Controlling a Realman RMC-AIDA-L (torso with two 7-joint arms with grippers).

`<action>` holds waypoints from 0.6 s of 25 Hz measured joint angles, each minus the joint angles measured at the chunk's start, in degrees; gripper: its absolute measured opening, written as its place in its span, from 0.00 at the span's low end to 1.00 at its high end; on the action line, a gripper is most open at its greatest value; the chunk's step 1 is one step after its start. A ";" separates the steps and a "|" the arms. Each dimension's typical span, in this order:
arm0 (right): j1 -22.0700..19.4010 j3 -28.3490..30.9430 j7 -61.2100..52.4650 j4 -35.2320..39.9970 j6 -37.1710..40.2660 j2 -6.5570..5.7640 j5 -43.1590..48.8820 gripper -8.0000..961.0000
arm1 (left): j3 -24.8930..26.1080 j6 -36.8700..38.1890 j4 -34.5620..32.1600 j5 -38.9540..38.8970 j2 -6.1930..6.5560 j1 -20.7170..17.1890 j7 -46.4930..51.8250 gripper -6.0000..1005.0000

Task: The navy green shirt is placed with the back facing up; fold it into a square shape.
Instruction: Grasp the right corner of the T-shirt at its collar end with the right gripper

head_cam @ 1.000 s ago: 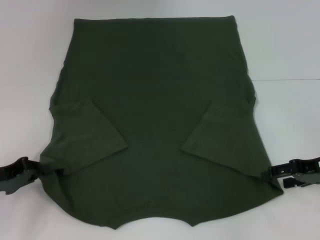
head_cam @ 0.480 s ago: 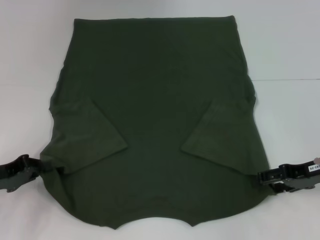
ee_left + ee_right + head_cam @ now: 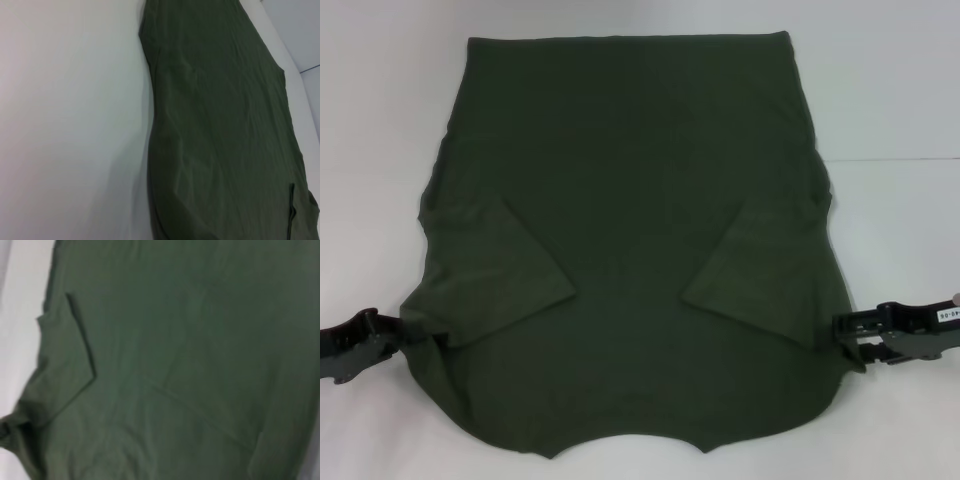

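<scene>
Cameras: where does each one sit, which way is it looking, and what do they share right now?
Head view: above, looking forward and down on the navy green shirt, left gripper and right gripper at its side edges.
Left wrist view: along the shirt's edge and the table; no fingers shown.
Right wrist view: across a folded-in sleeve; no fingers.
Shared: the shirt.

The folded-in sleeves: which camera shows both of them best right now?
The head view: both sleeves lie folded inward on the navy green shirt. The right wrist view shows one sleeve up close; the left wrist view shows mostly the shirt's side edge.
</scene>
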State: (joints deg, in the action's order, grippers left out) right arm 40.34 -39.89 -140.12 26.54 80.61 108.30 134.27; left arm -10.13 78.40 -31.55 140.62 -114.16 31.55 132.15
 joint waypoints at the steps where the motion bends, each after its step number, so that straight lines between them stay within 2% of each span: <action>1: -0.01 0.21 0.16 0.00 0.50 0.01 -0.65 0.94 | 0.02 0.02 -0.01 0.00 0.00 0.00 -0.01 0.03; 8: -0.28 0.98 0.33 0.00 2.33 -0.49 -3.19 0.94 | 0.03 0.10 -0.13 0.00 0.00 0.00 -0.09 0.03; 15: 0.23 0.16 -0.37 -0.67 1.28 -0.33 -1.00 0.94 | 0.02 0.09 -0.18 0.00 0.00 0.14 -0.13 0.03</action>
State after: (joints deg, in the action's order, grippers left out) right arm 40.56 -39.73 -140.49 25.87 81.89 107.97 133.27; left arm -10.12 78.49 -31.73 140.62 -114.16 31.69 132.02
